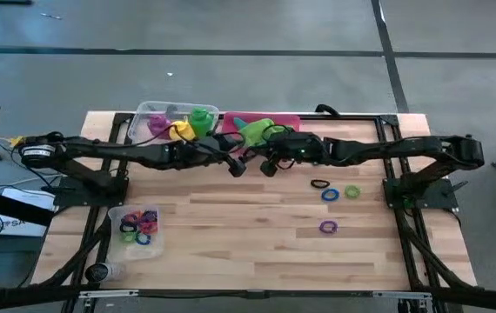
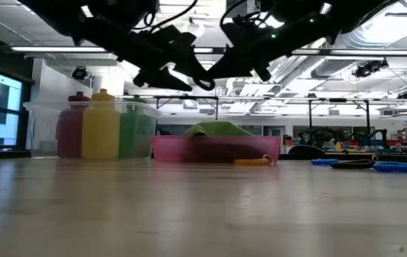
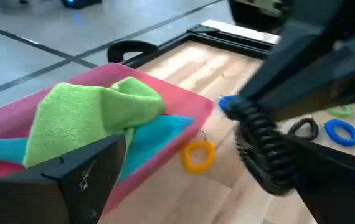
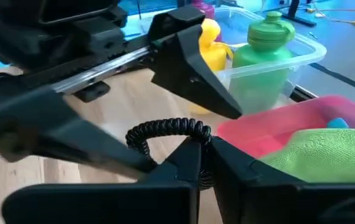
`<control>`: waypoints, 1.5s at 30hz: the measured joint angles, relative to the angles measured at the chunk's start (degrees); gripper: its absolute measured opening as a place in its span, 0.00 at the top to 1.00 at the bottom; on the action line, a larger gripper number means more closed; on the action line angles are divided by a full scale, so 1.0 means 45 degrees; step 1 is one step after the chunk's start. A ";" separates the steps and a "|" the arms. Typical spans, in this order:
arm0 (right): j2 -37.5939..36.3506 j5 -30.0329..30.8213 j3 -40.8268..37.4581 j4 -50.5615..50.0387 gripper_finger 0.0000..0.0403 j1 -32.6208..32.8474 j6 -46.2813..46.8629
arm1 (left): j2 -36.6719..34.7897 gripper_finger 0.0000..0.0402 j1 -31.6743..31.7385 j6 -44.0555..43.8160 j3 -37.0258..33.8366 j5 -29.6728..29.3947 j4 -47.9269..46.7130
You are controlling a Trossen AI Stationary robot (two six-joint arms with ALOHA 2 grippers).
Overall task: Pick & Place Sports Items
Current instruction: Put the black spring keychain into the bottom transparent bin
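We see both arms meeting above the desk [image 1: 231, 217], just in front of the pink tray [image 1: 287, 116]. The right gripper [image 4: 203, 163] is clenched on a black coiled ring [image 4: 168, 129]. The left gripper [image 1: 236, 165] hangs released beside it. The green cloth [image 3: 90, 115] and teal cloth [image 3: 159, 134] lie in the tray, a yellow ring [image 3: 197, 154] just outside it. The bottles [image 2: 103, 125] stand in a clear tub [image 1: 144, 115]. We can read no writing.
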 joint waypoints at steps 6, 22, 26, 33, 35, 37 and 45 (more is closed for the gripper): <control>0.0000 -0.0004 0.0000 0.0083 1.00 0.0032 0.0177 | 0.0000 0.27 0.0028 -0.0020 0.0000 0.0040 0.0179; -0.0005 0.0007 0.0010 0.0089 1.00 0.0032 0.0173 | 0.0000 0.76 -0.0081 -0.0178 0.0000 0.0622 0.0240; -0.0005 -0.0023 0.0010 0.0070 1.00 0.0032 0.0172 | 0.0000 0.89 -0.0128 -0.0176 0.0000 0.0586 0.0212; -0.0019 -0.0061 0.0010 0.0002 1.00 0.0041 0.0175 | -0.0005 0.97 -0.0121 -0.0178 -0.0002 0.1168 0.0163; -0.0019 -0.0085 0.0010 0.0002 1.00 0.0041 0.0194 | -0.0005 0.97 -0.0121 -0.0178 -0.0010 0.1229 0.0168; -0.0019 -0.0085 0.0010 0.0007 1.00 0.0041 0.0206 | -0.0005 0.98 -0.0121 -0.0178 -0.0010 0.1239 0.0168; -0.0019 -0.0047 0.0010 0.0110 0.89 0.0094 0.0243 | -0.0005 0.98 -0.0131 -0.0174 -0.0010 0.1404 0.0282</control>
